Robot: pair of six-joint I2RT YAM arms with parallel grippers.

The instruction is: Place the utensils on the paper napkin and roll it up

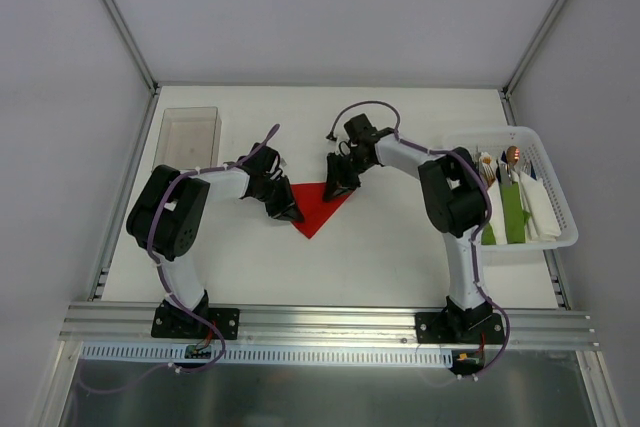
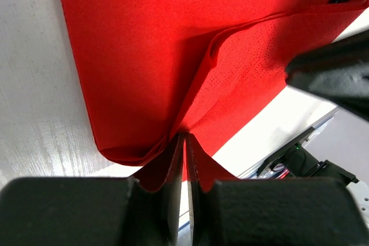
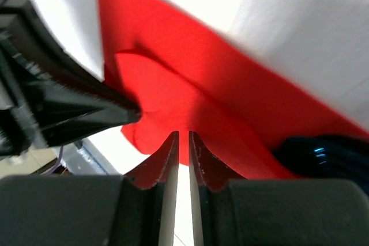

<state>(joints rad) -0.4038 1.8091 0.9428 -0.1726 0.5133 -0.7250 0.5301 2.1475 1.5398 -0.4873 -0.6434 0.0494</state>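
Red napkin [image 1: 318, 211] lies mid-tabletop [image 1: 390, 259] between the two arms, showing as a triangle. Left claw [image 1: 294, 214] is pinched together on a fold at its left edge. Right claw [image 1: 334, 191] is shut just above the napkin.

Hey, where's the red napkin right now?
In the top view, the paper napkin sits at mid-table between the left gripper and right gripper, only the left one pinching its edge.
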